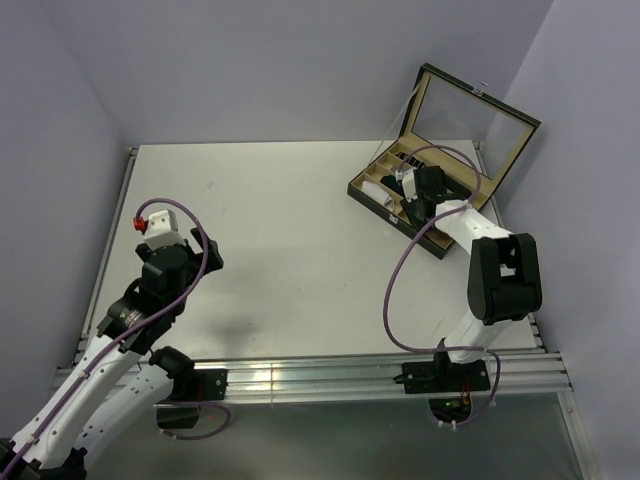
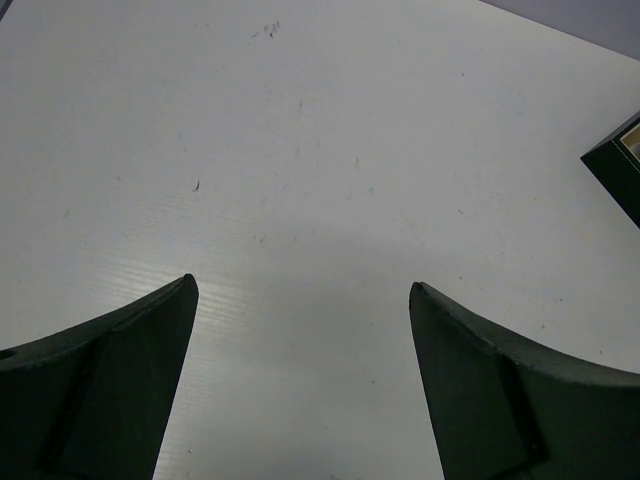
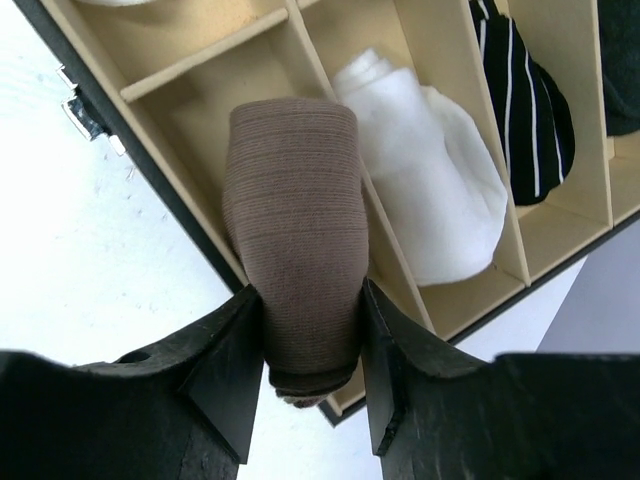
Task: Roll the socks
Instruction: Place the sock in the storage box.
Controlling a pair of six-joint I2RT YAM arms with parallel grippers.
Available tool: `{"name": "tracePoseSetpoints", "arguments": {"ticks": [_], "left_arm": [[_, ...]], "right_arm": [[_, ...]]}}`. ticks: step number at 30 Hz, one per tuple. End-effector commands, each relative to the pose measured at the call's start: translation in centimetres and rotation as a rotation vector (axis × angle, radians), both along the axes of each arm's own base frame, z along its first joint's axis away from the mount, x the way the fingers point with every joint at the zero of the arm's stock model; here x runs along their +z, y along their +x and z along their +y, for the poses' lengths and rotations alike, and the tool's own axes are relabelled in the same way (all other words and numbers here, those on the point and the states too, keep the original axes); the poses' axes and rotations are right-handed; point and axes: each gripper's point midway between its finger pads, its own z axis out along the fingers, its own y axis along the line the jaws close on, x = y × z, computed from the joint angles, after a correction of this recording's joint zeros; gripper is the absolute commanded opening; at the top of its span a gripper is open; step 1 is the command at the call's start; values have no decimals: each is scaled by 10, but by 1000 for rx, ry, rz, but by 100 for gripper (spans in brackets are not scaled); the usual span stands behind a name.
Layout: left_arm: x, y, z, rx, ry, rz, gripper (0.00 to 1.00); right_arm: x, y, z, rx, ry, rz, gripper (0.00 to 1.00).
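Observation:
My right gripper (image 3: 311,300) is opening around the rolled tan-brown sock (image 3: 295,230). The sock is over a compartment at the near end of the divided box (image 3: 200,60). The sock's darker cuff edge pokes out below the fingers. The white sock (image 3: 430,190) lies bundled in the compartment to the right; its cuff stripes do not show. In the top view the right gripper (image 1: 412,195) is over the open box (image 1: 362,195) at the back right. My left gripper (image 2: 303,290) is open and empty above bare table.
A black roll with thin white stripes (image 3: 520,100) and a dark roll (image 3: 622,60) fill compartments further right. The box's glass lid (image 1: 480,115) stands open behind it. A box corner (image 2: 615,170) shows at the right edge of the left wrist view.

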Motion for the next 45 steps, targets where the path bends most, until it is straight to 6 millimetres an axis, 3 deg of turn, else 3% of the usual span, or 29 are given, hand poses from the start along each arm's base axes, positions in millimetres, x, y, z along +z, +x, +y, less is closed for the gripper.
{"name": "tracePoseSetpoints", "arguments": {"ticks": [1, 6, 13, 17, 26, 30, 33, 34, 38, 41, 45], "left_arm": [[7, 2, -2, -1, -15, -35, 91], [7, 2, -1, -1, -16, -37, 91], [7, 2, -1, 1, -16, -38, 91], [8, 1, -1, 1, -19, -41, 91], [10, 0, 0, 1, -22, -49, 91], [9, 0, -1, -1, -20, -46, 91], [9, 0, -1, -1, -21, -47, 91], [10, 1, -1, -1, -23, -48, 91], [9, 1, -1, -1, -23, -47, 91], [9, 0, -1, -3, -21, -47, 91], [9, 1, 0, 1, -22, -45, 91]], "right_arm": [[32, 1, 0, -34, 29, -63, 47], [30, 0, -3, -54, 23, -74, 51], [5, -2, -14, -90, -8, -50, 51], [-8, -3, -18, -113, 24, -34, 36], [-32, -3, -18, -132, 74, 26, 37], [-20, -2, -16, -133, 84, 16, 40], [5, -1, -14, -136, 99, -27, 43], [22, 1, -13, -135, 107, -69, 44], [48, -1, -8, -131, 145, -113, 46], [57, 0, -4, -122, 169, -135, 48], [47, 1, -2, -119, 172, -108, 49]]}}
